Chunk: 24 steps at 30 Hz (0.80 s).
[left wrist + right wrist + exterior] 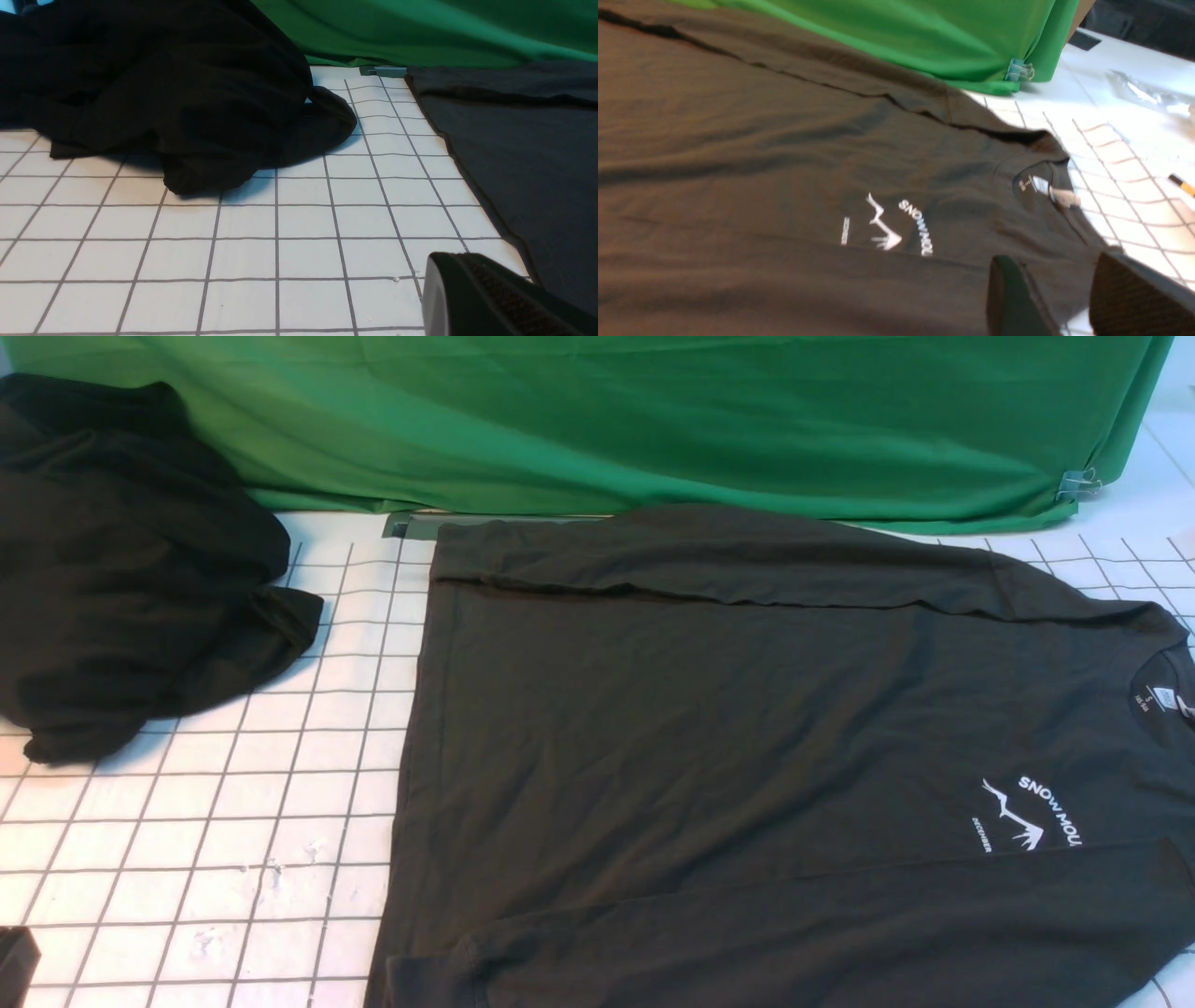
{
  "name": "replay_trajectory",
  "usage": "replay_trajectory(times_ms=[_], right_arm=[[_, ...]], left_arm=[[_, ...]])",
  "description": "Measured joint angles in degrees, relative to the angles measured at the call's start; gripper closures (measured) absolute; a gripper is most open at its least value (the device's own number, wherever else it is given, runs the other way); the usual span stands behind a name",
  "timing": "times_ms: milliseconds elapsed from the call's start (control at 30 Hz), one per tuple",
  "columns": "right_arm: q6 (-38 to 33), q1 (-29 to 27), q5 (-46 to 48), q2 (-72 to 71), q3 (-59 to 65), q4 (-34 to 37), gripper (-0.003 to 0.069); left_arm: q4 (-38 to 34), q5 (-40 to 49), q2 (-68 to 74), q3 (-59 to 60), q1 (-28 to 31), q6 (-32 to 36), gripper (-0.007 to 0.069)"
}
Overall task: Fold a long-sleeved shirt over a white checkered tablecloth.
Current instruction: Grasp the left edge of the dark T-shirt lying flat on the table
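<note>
Here one long-sleeved shirt [747, 737] lies flat centre-right on the one white checkered tablecloth [233, 821], one crumpled black garment [121, 569] upper left; right gripper [1057, 284] spread, empty; left gripper [486, 298] shut, empty.

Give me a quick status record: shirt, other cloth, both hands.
Shirt: long-sleeved shirt flat on the white checkered tablecloth, both sleeves laid across the body, collar toward the robot's right.
Other cloth: black garment heap on the left, apart from the shirt.
Right hand: open, by the shirt's collar end.
Left hand: one finger in view, shut and empty.
</note>
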Motion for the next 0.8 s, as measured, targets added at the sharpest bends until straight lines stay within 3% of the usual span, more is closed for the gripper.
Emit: replay_trajectory(times_ms=[33,100,133,200,300,667,767,800], right_arm=[[0.61,0.0,-1.42,0.0,0.0,0.58,0.0417],[10.04,0.0,-6.69,0.0,0.0,8.76,0.0417],[16.9,0.0,-9.15,0.0,0.0,14.26,0.0417],[30.43,0.0,-13.5,0.0,0.0,22.35,0.0417],[39.25,0.0,-17.38,0.0,0.0,26.55,0.0417],[42.25,0.0,-19.06,0.0,0.0,27.92,0.0421],[39.33,0.0,-19.4,0.0,-0.12,27.92,0.0468],[34.54,0.0,-20.16,-0.04,-1.4,27.97,0.052]], left_arm=[[-1.57,-0.97,0.0,0.05,0.0,-1.1,0.0622],[-13.87,-5.12,0.0,0.05,0.0,-9.02,0.0622],[-22.15,-7.06,0.0,0.05,0.0,-14.29,0.0622],[-31.25,-8.98,0.0,0.05,0.0,-20.26,0.0622],[-37.91,-11.37,0.0,0.05,0.0,-24.97,0.0621],[-40.37,-16.34,0.0,0.05,0.0,-27.69,0.0609],[-40.79,-18.06,0.0,0.05,0.0,-31.57,0.0609],[-40.66,-17.73,0.0,-1.16,0.0,-35.38,0.0609]])
